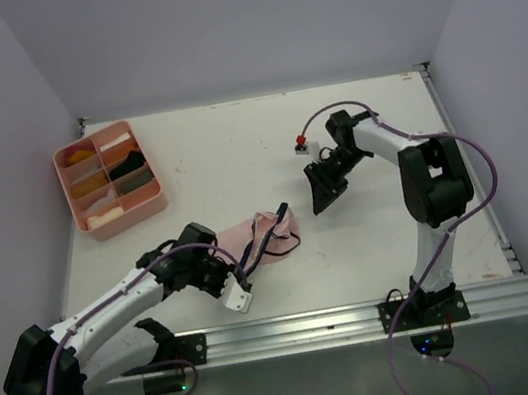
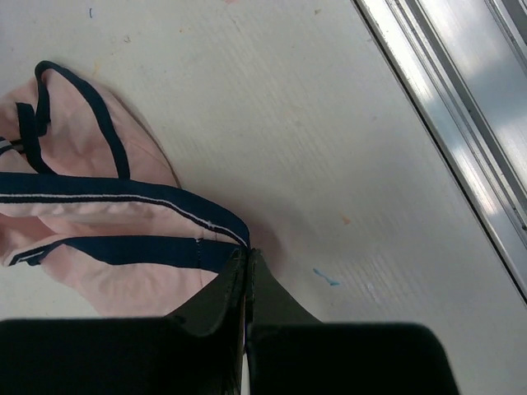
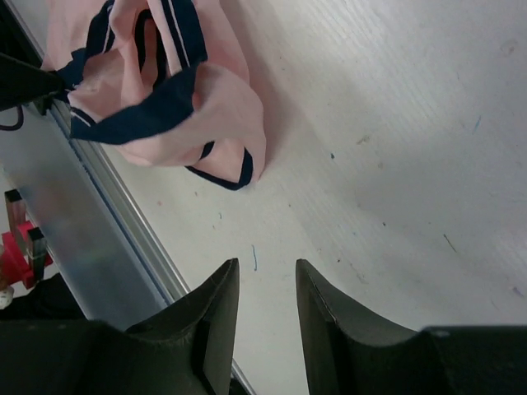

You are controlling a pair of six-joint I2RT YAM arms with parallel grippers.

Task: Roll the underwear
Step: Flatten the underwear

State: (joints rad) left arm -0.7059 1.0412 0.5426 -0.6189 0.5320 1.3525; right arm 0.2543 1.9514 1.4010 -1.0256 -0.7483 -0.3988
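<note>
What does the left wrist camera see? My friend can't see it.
The left gripper is shut on the dark blue band of the pale pink underwear, which lies crumpled on the white table. A metal rail runs along the right.

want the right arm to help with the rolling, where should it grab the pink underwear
Grip the dark-edged hem corner of the pale pink cloth underwear, coming in from the right arm's side. That corner sits at the cloth's edge, points toward the open right gripper, and lies across the garment from the waistband end that the shut left gripper pinches.
</note>
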